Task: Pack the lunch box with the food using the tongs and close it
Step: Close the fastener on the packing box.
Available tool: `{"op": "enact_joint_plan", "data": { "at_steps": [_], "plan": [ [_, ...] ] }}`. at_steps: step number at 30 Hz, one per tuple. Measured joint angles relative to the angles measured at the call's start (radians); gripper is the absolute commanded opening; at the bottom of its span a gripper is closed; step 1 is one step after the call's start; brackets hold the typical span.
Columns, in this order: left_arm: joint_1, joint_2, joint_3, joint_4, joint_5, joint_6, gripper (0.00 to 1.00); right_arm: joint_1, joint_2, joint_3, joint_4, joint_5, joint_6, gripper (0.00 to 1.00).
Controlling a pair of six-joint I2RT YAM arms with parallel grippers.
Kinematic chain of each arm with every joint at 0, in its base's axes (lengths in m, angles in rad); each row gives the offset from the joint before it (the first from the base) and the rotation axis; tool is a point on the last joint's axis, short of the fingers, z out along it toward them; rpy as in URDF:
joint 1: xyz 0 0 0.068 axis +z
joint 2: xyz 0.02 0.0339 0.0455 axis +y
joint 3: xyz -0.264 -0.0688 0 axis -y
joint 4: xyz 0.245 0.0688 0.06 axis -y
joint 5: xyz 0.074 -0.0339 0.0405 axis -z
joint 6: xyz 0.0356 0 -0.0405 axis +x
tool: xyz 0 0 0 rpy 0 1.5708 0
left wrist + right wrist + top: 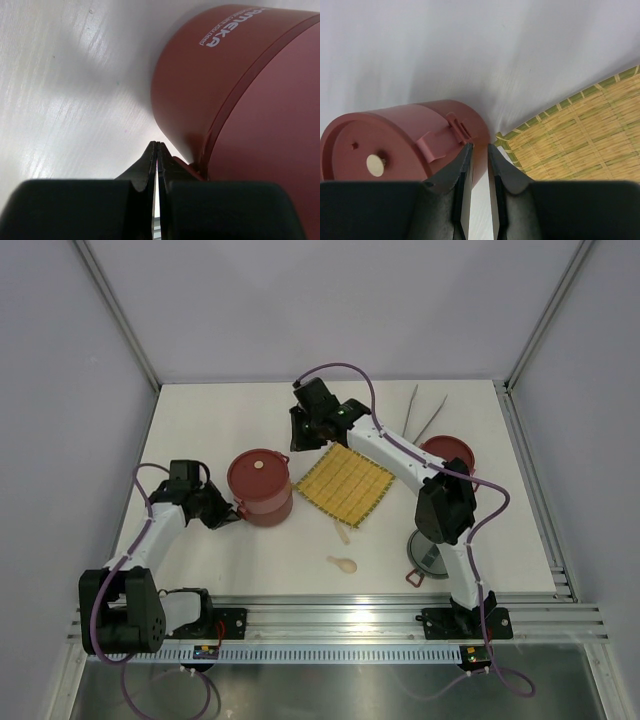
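One pair of tongs (423, 412) lies flat beyond the mat (346, 484), far right corner. They look like thin springy steel, light and slick, so I'd pinch both arms mid-length. One stacked lunch box (260, 487) sits left of the mat, one red disc lid (447, 452) right, and one grey lid (428, 556) and one spoon (343, 563) nearer me. No food I can spot. The left end effector (156, 145) is pressed together on the lunch box's side latch; the right end effector (479, 146) is slightly spread, holding nothing.
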State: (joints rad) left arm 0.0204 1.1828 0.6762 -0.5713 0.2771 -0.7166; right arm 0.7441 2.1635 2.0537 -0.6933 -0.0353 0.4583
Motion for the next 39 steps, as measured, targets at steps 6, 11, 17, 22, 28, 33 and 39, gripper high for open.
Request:
{"op": "enact_joint_plan", "data": {
  "at_steps": [6, 11, 17, 22, 28, 33, 39],
  "plan": [
    [0.000, 0.043, 0.020, 0.004, 0.000, 0.001, 0.00, 0.001, -0.037, -0.023, 0.014, -0.013, -0.003, 0.25],
    [0.000, 0.095, 0.063, 0.005, -0.001, 0.004, 0.00, 0.002, -0.035, -0.023, 0.015, -0.046, -0.006, 0.25],
    [0.000, 0.113, 0.100, 0.009, -0.002, 0.007, 0.00, 0.002, -0.003, -0.009, 0.014, -0.087, -0.015, 0.25],
    [0.000, 0.122, 0.124, 0.035, 0.004, 0.008, 0.00, 0.002, 0.069, 0.018, 0.000, -0.080, -0.017, 0.24],
    [0.000, 0.129, 0.127, 0.038, 0.005, 0.009, 0.00, 0.002, 0.116, 0.013, -0.008, -0.078, -0.016, 0.22],
    [0.000, 0.129, 0.127, 0.038, 0.005, 0.009, 0.00, 0.002, 0.116, -0.026, 0.019, -0.082, -0.007, 0.18],
    [0.000, 0.130, 0.132, 0.033, 0.005, 0.012, 0.00, 0.002, 0.113, -0.150, 0.057, -0.105, 0.024, 0.16]
  ]
}}
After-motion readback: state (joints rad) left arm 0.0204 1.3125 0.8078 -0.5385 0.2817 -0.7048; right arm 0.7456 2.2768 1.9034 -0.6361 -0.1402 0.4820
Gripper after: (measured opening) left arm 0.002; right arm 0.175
